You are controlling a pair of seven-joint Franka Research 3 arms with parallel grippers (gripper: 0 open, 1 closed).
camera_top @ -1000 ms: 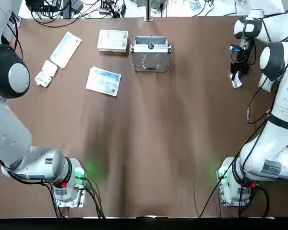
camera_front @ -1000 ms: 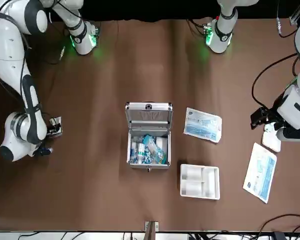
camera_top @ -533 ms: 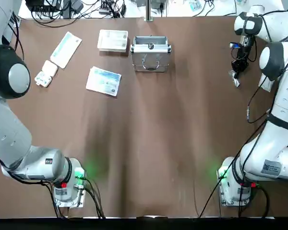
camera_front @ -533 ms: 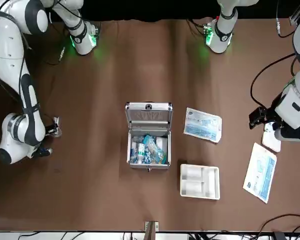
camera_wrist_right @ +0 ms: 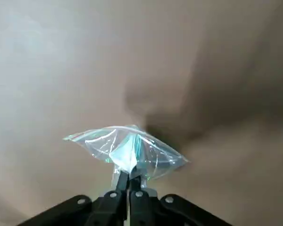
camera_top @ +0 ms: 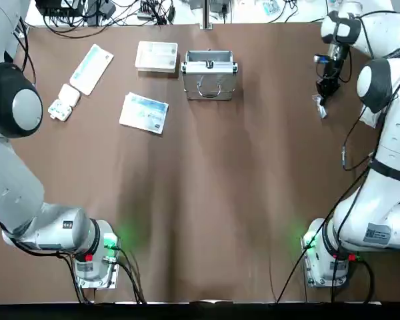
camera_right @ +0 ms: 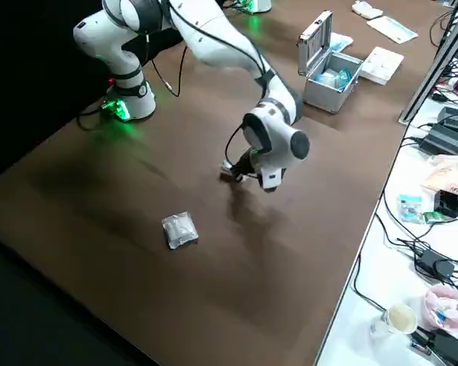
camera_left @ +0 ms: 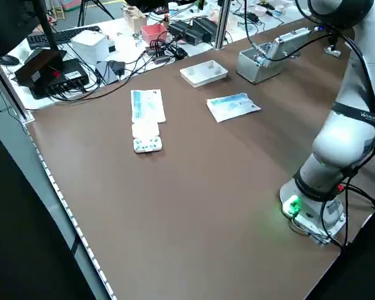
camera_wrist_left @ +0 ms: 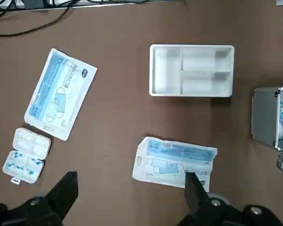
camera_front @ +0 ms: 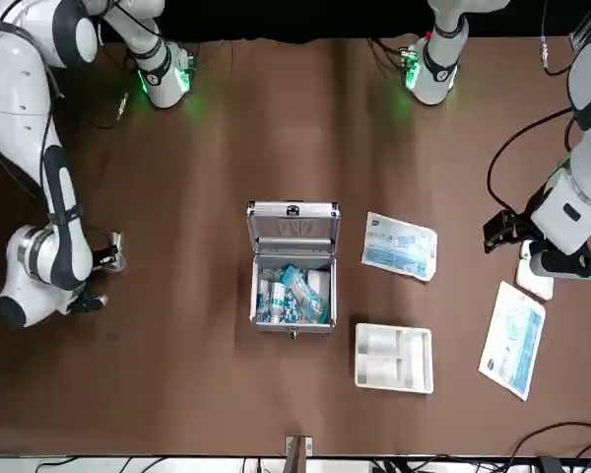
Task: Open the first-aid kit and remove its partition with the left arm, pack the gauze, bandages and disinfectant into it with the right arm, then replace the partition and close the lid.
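**Packet pinched, case open**

My right gripper pinches a clear packet above the table's right edge, its print unreadable. The case stands lid-up, partition just beside it. My left gripper hangs wide.

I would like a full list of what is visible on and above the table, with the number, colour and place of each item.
case: one, silver, far middle of the table; lid stands open, blue-white supplies inside.
partition: one, cream-white, on the table at the case's left.
printed packet: two, white-blue, flat on the left side; the other lies farther out.
pill box: one, white with blue, beside the outer packet.
clear packet: two, transparent; one held, one lying on the table's right side.
right pincer: shut on a clear packet, far right.
left pincer: open, above the printed packets.
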